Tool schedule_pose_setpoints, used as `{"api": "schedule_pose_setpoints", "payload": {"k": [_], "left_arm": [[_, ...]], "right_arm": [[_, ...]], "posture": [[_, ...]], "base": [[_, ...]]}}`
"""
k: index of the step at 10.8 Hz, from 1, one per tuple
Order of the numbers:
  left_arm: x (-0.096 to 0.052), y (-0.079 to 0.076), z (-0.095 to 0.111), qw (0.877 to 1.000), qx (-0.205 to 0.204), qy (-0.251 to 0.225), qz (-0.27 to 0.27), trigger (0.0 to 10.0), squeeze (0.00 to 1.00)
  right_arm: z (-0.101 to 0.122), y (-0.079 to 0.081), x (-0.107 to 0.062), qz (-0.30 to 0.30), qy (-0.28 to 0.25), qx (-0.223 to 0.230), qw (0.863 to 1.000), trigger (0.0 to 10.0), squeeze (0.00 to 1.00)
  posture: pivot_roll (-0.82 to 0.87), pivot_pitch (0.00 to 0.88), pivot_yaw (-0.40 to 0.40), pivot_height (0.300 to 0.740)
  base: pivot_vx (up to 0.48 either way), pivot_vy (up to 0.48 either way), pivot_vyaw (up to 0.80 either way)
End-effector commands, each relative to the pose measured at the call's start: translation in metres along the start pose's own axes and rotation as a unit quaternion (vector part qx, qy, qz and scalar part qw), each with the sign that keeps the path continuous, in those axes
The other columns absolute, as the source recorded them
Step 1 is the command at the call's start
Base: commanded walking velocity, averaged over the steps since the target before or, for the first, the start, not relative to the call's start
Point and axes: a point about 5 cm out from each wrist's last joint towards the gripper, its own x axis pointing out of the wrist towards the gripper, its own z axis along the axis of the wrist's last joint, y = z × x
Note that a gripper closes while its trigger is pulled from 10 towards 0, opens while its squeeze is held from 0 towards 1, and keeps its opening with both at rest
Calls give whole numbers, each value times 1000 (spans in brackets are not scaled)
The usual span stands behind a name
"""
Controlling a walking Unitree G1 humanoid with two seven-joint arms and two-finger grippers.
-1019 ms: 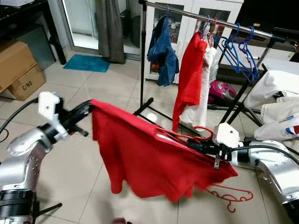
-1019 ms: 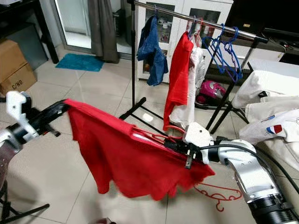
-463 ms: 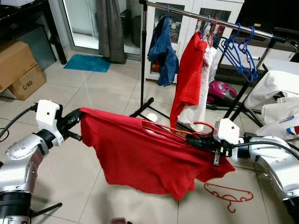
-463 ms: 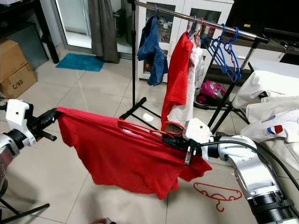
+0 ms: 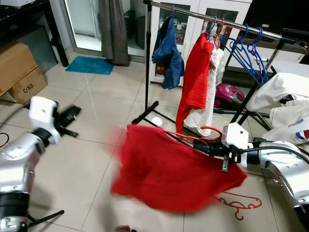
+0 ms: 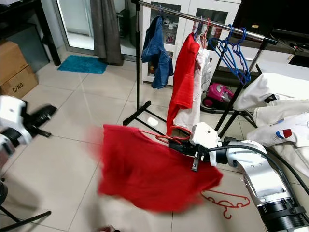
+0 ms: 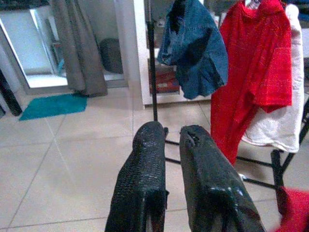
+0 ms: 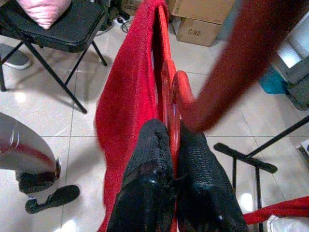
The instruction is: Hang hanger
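Note:
A red shirt [image 5: 169, 169] hangs, blurred by its swing, from a red hanger [image 5: 193, 137] over the tiled floor. My right gripper [image 5: 203, 148] is shut on that hanger near its hook; the right wrist view has the hanger [image 8: 166, 92] pinched between the fingers [image 8: 149, 145] with red cloth draped beside it. Off to the left, my left gripper [image 5: 70, 115] is raised, apart from the shirt, its fingers [image 7: 145, 169] a little open with nothing between them. The clothes rail [image 5: 217, 20] runs across the back, above and beyond the shirt.
On the rail hang a denim garment [image 5: 167, 53], a red shirt [image 5: 195, 79] over a white one, and blue hangers [image 5: 248, 53]. A spare red hanger [image 5: 236, 203] lies on the floor. Cardboard boxes [image 5: 19, 67] stand left, white bedding [image 5: 285, 96] right.
My left gripper has let go of the shirt's edge and pulled away left. The shirt has dropped from its stretched spread and now swings from the hanger in my right gripper.

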Motion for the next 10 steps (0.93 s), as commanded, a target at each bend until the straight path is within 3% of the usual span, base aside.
{"api": "schedule_pose_setpoints", "payload": {"k": [1,2,3,4,5,6,7,8,9,10], "left_arm": [[2,4,6,1000,7,-9,10,10000,1000],[3,7,12,1000,13,-18,15,10000,0],[5,6,19,999,15,-29,8,10000,0],[15,-18,52,994,27,-75,-79,10000,0],[18,-28,60,989,41,-77,-116,10000,0],[24,-50,69,978,40,-74,-191,10000,1000],[31,-80,75,957,42,-70,-279,10000,1000],[34,-98,76,940,36,-59,-335,10000,1000],[38,-119,70,909,19,-25,-416,10000,1000],[41,-124,67,899,19,-16,-436,10000,1000]], "right_arm": [[5,-4,-4,-4,-1,-10,1000,10000,0],[5,-4,-3,-1,-1,-11,1000,10000,0],[5,-4,-3,0,2,-13,1000,10000,0],[5,-5,-3,4,23,-19,1000,10000,0],[6,-5,-2,7,24,-22,999,10000,0],[8,-5,2,8,25,-24,999,10000,0],[11,-5,7,11,26,-20,999,10000,0],[11,-5,10,14,34,-21,999,10000,0],[12,-3,14,21,56,-31,998,10000,0],[14,-2,16,26,57,-34,997,10000,0]], "posture": [[106,0,-10,740],[106,0,-11,740],[105,0,-12,740],[106,0,-19,740],[107,0,-20,740],[106,0,-22,740],[106,0,-25,740],[106,0,-25,740],[105,0,-24,740],[103,0,-21,740]], "base": [[0,0,0],[0,0,0],[0,0,0],[0,0,0],[0,0,0],[0,0,0],[0,0,0],[0,0,0],[0,0,0],[0,0,0]]}}
